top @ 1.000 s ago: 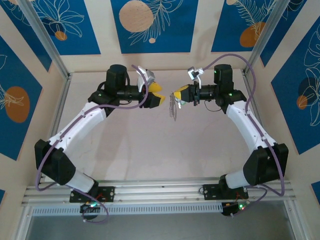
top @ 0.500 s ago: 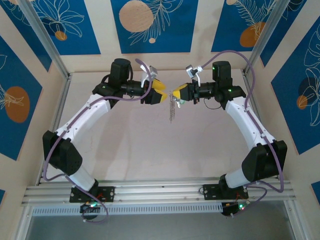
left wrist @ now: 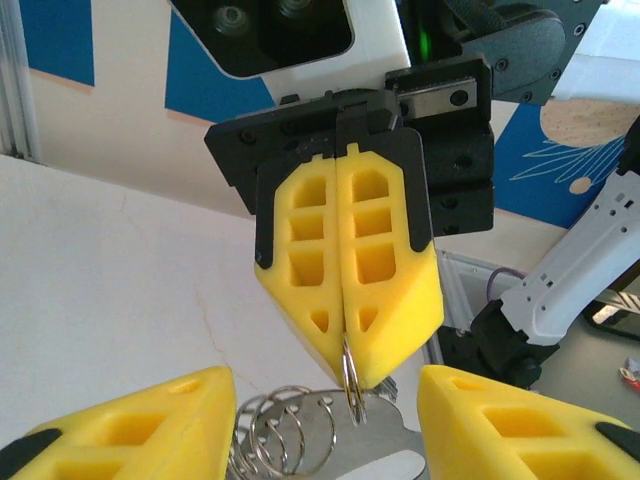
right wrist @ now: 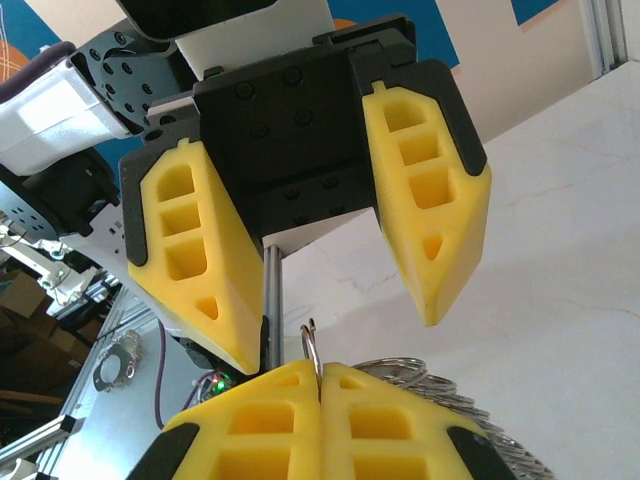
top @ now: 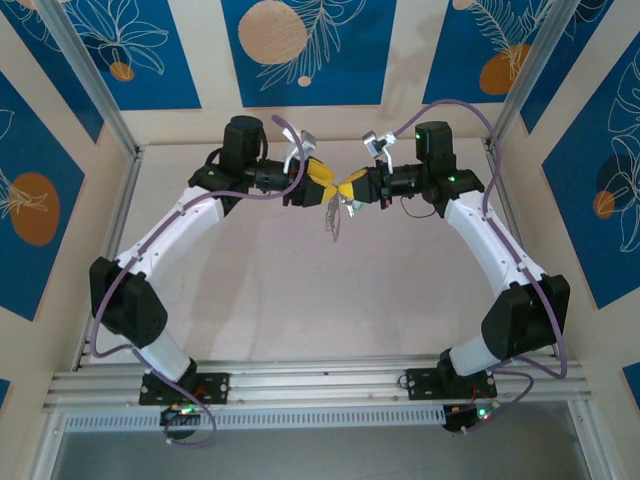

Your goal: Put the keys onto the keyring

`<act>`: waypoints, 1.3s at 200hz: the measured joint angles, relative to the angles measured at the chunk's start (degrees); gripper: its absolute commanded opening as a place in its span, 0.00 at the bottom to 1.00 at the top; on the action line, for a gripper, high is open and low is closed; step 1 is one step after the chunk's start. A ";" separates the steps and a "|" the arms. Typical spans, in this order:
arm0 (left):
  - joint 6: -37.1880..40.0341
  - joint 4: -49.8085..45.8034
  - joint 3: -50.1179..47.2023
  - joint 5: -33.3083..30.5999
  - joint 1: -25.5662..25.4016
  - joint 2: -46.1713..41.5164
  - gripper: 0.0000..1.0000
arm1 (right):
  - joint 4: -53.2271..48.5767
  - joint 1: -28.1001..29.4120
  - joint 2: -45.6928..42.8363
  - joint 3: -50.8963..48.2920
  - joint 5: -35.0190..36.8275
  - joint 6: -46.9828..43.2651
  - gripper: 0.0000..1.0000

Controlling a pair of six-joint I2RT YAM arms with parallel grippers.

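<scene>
My right gripper (top: pixel 353 187) (right wrist: pixel 320 375) is shut on the keyring (right wrist: pixel 312 345), a thin steel ring pinched edge-on between its yellow fingers (left wrist: pixel 345 290). A bunch of silvery rings (top: pixel 335 222) (left wrist: pixel 285 430) and a flat metal piece (left wrist: pixel 400 445) hang from it above the table. My left gripper (top: pixel 325 190) (left wrist: pixel 325 405) faces it tip to tip, open, with one finger on each side of the pinched ring and clear of it. I cannot pick out the keys within the hanging bunch.
The pale table top (top: pixel 300 290) lies well below both grippers. Aluminium frame posts (top: pixel 90 90) and blue patterned wall panels (top: pixel 300 50) stand behind and to the sides.
Both arms have come together at mid-height. The right gripper carried the ring bunch left, and the left gripper moved right until its fingers straddle the ring, narrowing a little.
</scene>
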 measured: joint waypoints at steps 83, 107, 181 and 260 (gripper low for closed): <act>-2.43 2.01 0.00 2.73 0.00 1.29 0.10 | 0.07 0.17 0.44 0.00 0.66 -0.37 0.00; -3.06 2.16 0.00 3.21 0.00 1.40 0.07 | 0.22 0.15 0.57 0.00 0.90 -0.39 0.00; -2.01 1.44 0.00 3.54 0.11 1.46 0.17 | 0.17 0.15 0.57 0.00 1.05 -0.37 0.00; -0.76 0.15 0.00 3.54 0.09 1.46 0.05 | 0.24 0.15 0.57 0.00 1.09 -0.37 0.00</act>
